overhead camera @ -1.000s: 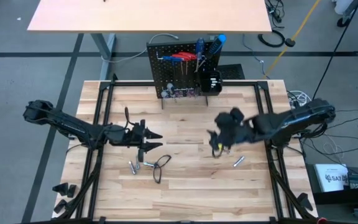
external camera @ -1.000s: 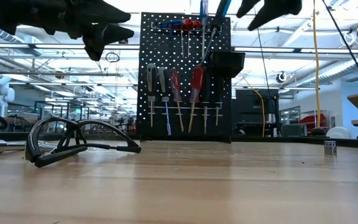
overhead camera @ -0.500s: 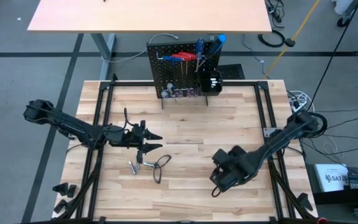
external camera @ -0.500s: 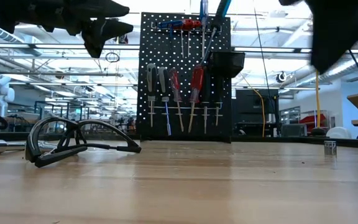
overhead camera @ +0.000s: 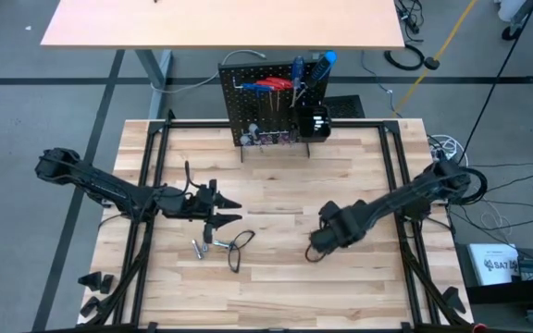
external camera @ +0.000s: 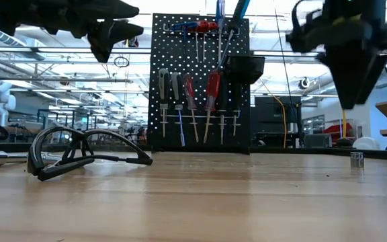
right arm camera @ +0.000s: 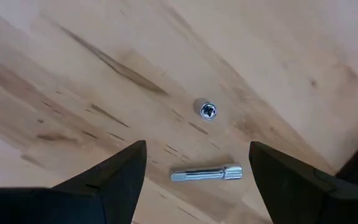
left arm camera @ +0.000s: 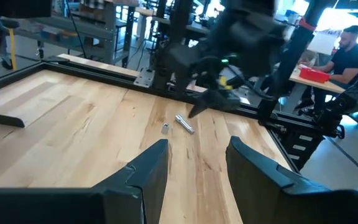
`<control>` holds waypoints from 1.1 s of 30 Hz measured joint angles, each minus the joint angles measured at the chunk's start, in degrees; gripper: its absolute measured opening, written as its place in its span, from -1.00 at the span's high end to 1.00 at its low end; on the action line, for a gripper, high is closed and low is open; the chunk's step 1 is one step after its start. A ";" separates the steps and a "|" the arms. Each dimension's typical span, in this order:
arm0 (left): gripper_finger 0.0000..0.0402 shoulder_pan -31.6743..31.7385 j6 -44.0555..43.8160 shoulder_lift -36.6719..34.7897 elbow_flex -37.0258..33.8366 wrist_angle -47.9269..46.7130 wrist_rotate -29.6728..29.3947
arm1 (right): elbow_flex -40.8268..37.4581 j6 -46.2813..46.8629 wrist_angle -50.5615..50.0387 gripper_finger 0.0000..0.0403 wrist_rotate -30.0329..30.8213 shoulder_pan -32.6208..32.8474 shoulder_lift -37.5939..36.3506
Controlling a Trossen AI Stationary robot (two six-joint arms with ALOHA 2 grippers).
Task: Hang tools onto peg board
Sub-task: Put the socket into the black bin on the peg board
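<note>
The black peg board [overhead camera: 268, 104] stands upright at the table's far edge, with red and blue screwdrivers hung on its hooks [external camera: 200, 87] and a black bin [external camera: 247, 67]. A pair of black-framed glasses and silver bits [overhead camera: 202, 247] lie flat on the table just near of my left gripper [overhead camera: 231, 210], which hovers open and empty. My right gripper [overhead camera: 313, 250] is open and empty, pointing down over the table right of centre. Below it lie a long silver bit [right arm camera: 205, 173] and a small silver socket [right arm camera: 209, 110], which stands on end.
Black frame rails [overhead camera: 391, 176] run along the table's left, right and far sides. The glasses lie on the table toward the left of the low view, and a small silver piece [external camera: 357, 159] toward its right. A person [left arm camera: 350, 53] sits beyond the table.
My right gripper has swung from the table's right middle toward the near edge, then come back a little toward the centre. It has tipped and now points down at the tabletop. My left gripper and the tools have kept still.
</note>
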 joint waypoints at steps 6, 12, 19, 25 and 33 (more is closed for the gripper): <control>0.18 -0.36 0.02 0.00 0.00 -0.01 0.02 | -12.83 -6.67 14.32 -0.36 -5.43 -5.20 -5.27; 0.18 -0.36 0.10 0.00 0.00 -0.02 0.00 | -21.07 -5.34 23.09 -0.36 -6.32 -6.36 -7.41; 0.18 -0.34 0.25 0.00 0.00 -1.13 -0.31 | -25.59 -4.60 30.18 -0.36 -5.46 -6.38 -7.41; 0.18 -0.30 0.29 0.00 0.00 -1.48 -1.37 | -25.65 -4.32 30.09 -0.22 -2.80 -6.72 -7.41; 0.18 -0.30 0.42 0.00 0.00 -1.53 -1.47 | -25.65 -3.22 30.07 0.10 -2.88 -6.97 -7.41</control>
